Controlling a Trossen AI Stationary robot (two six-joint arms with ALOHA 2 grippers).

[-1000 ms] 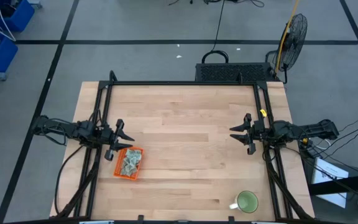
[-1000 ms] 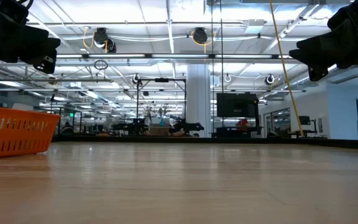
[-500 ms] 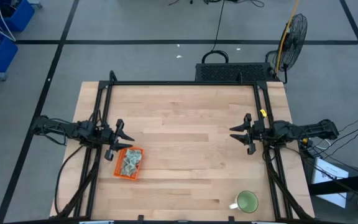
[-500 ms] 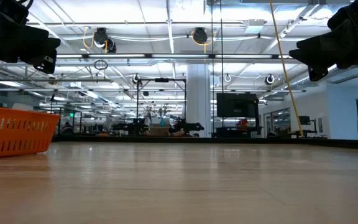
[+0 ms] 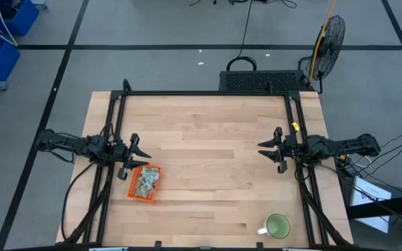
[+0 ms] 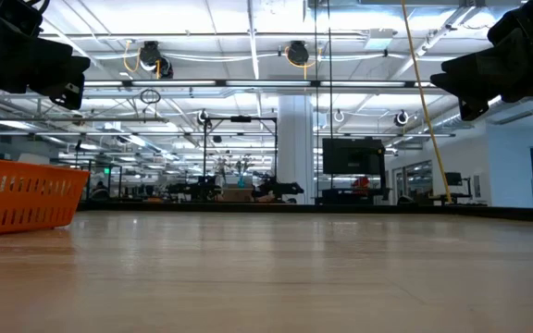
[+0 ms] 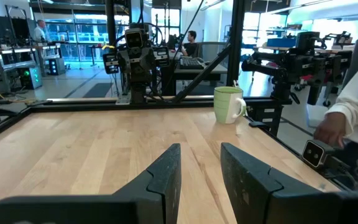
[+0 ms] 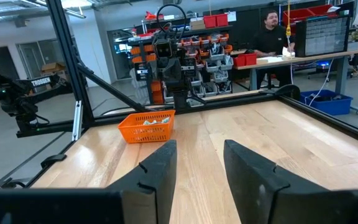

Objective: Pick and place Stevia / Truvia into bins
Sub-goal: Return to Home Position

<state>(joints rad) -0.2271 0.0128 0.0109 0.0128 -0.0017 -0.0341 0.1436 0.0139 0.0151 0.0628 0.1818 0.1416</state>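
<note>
Worktop [image 5: 208,139]: arms sit at its left and right edges. Left gripper [image 5: 142,157] and right gripper [image 5: 264,150] both spread apart, empty. Orange tray [image 5: 130,194] by the left edge, just beside the left gripper, holds the Stevia packets [image 5: 145,181]. Judgement: home the left arm level, clear of the tray rim.

Both arms are stretched out level well above the table, pointing inward at each other. The left gripper [image 5: 139,157] sits on the left side and the right gripper [image 5: 262,150] on the right, well apart. Jaws on both are parted, fingers roughly parallel.
</note>
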